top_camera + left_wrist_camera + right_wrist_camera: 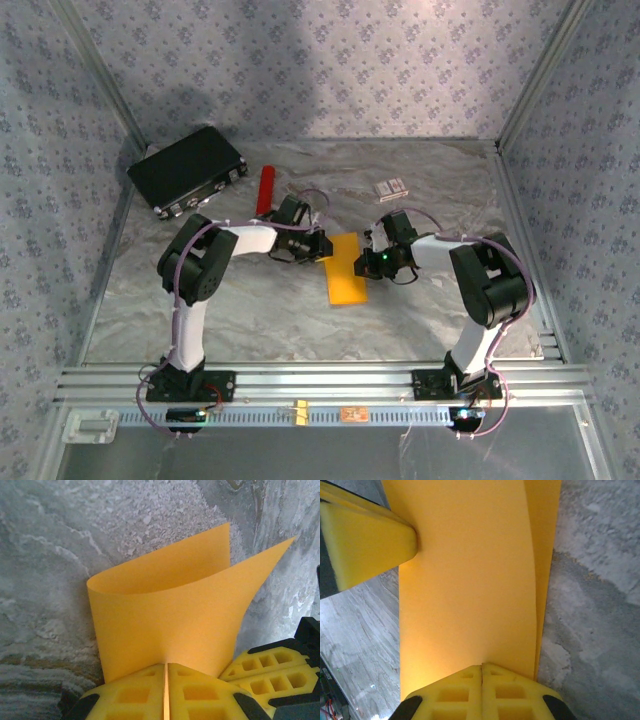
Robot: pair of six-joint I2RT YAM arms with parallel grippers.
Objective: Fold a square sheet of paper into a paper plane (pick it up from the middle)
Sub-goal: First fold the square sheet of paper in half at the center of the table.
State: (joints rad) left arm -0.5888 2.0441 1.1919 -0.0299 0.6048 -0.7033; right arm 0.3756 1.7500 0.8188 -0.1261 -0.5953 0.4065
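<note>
Fold underway mid-tabletop (250, 310): paper (346, 278) bent into loose uncreased loop. Left gripper (165, 677) pinched tight on one side, right gripper (481, 676) clamped on opposite side, likely aligning layers for creasing.

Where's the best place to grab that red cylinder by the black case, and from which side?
Probably best: grip the red cylinder at mid-length, coming straight down from above, jaws closing across its narrow width. It lies flat, long axis pointing away from the arms, with the black case close on its left.
</note>
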